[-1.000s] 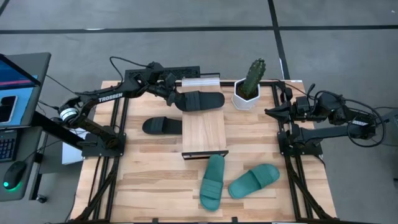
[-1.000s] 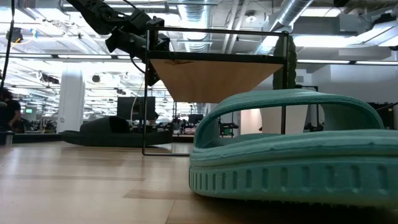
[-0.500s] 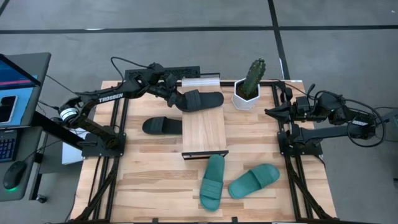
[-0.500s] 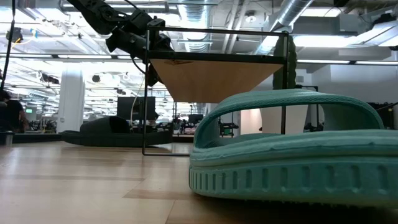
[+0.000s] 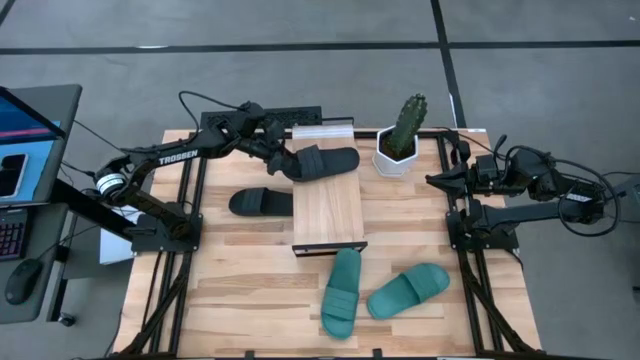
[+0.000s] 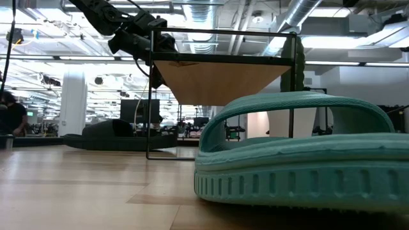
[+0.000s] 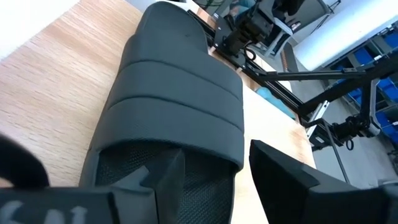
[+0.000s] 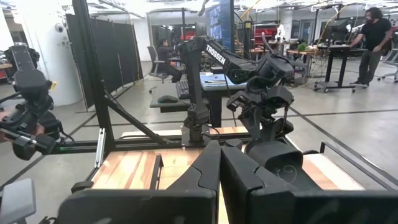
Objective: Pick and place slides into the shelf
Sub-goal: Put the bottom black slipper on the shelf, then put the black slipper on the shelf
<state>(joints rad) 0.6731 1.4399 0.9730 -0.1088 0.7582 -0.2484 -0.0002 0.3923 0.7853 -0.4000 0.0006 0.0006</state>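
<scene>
Wood table [image 5: 250,270] under shelf [image 5: 326,215], left tool [image 5: 283,160] open at black slide [image 5: 322,162]; right tool [image 8: 219,167] closed.

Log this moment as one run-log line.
left pincer: open at black slide over shelf far end | right pincer: shut, parked at table's right edge | remaining: three slides on table
</scene>
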